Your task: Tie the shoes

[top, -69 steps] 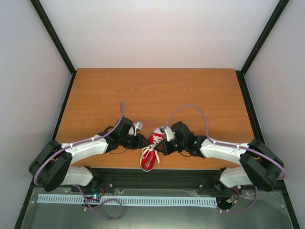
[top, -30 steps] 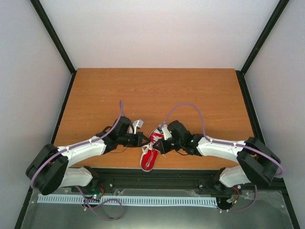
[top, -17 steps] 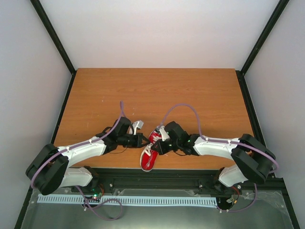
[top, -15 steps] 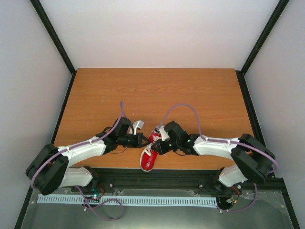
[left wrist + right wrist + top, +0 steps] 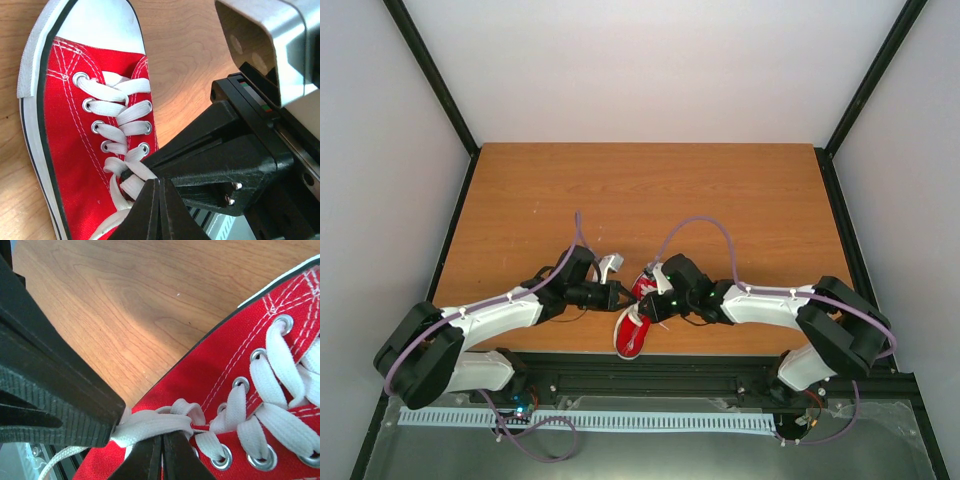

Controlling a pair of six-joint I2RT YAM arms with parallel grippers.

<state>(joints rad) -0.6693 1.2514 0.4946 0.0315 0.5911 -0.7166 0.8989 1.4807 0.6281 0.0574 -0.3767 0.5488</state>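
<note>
Both my left end effector [image 5: 159, 192] and right end effector [image 5: 162, 447] are pinched shut on the laces [image 5: 150, 422], tips almost meeting. The red sneaker [image 5: 632, 330] sits on the counter [image 5: 650, 190] by the near edge, between my arms. It's laced up, but I see no knot or bow, so I reckon most of the tying's left.

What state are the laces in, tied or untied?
Untied: the laces show no bow, and a strand runs loose from the shoe to the left fingers.

A lab booth: white walls [image 5: 660, 70], black frame posts [image 5: 430, 75], wooden table [image 5: 650, 190].
</note>
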